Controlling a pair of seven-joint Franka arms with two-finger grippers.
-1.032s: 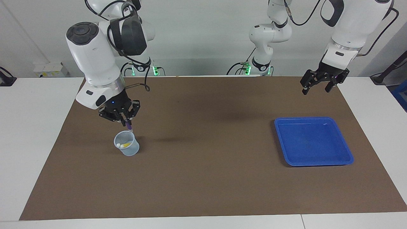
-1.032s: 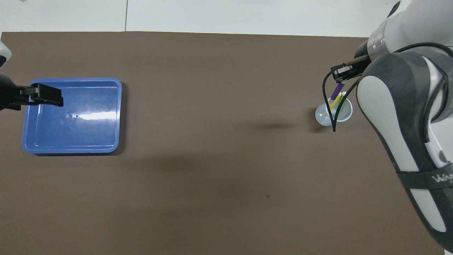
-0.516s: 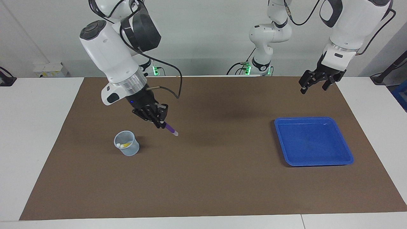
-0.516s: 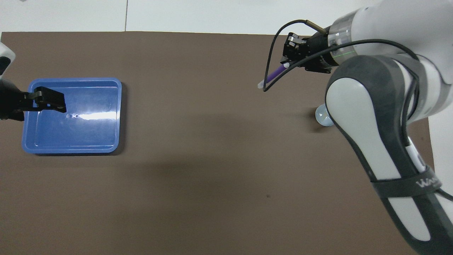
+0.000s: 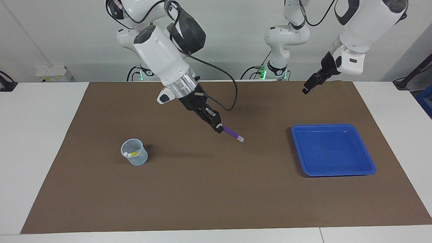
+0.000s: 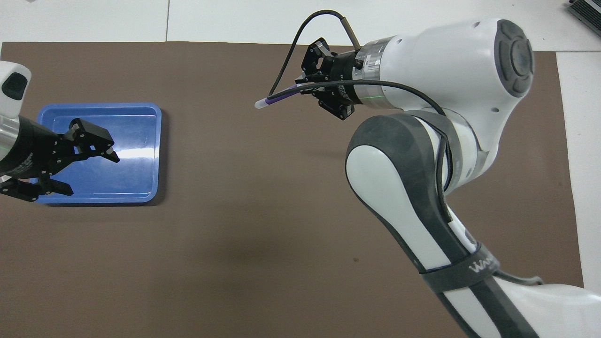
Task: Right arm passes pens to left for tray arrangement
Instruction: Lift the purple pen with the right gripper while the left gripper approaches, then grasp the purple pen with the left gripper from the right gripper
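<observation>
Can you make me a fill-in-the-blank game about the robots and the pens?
1. The right gripper holds the ____ pen.
2. The blue tray has ____ pens in it.
3. The yellow pen sits inside the ____.
4. The left gripper's fingers are ____.

Missing words: purple; no; cup; open

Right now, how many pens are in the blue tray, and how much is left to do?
None yet: the tray holds no pens. The right pincer grips the purple pen in the air over the middle of the mat, its pale end toward the tray. The left pincer hangs open above the tray, not touching the pen. Still to do: the handover, placing it, then the yellow and green pens in the cup.
</observation>
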